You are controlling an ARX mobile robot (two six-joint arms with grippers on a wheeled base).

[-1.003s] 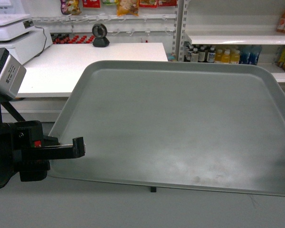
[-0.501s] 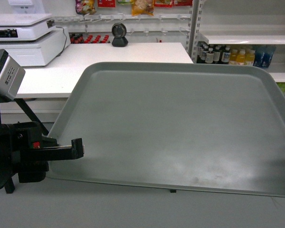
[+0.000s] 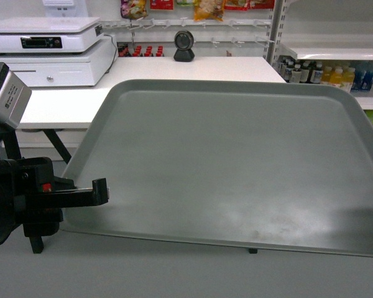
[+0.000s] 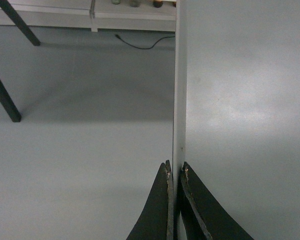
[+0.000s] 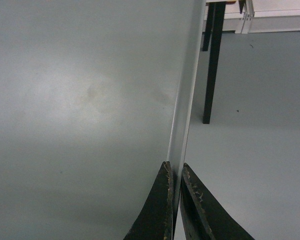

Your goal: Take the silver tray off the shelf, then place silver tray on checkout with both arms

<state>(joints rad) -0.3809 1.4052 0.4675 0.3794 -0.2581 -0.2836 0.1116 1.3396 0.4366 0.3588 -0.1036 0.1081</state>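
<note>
Small shop: stocked shelves at the back, a white checkout counter (image 3: 174, 77) just ahead with a scale (image 3: 50, 53) on its left end. The silver tray (image 3: 236, 167) is already off the shelf, carried level above the floor in front of the counter. Left gripper (image 4: 175, 172) and right gripper (image 5: 176, 172) are each pinched shut on opposite rims. Thin edge grips, so any uneven arm motion could twist it loose.

A shop — bottled drinks (image 3: 323, 74) on shelves, hanging snack packets (image 3: 206, 9), a register scale (image 3: 46, 51).
</note>
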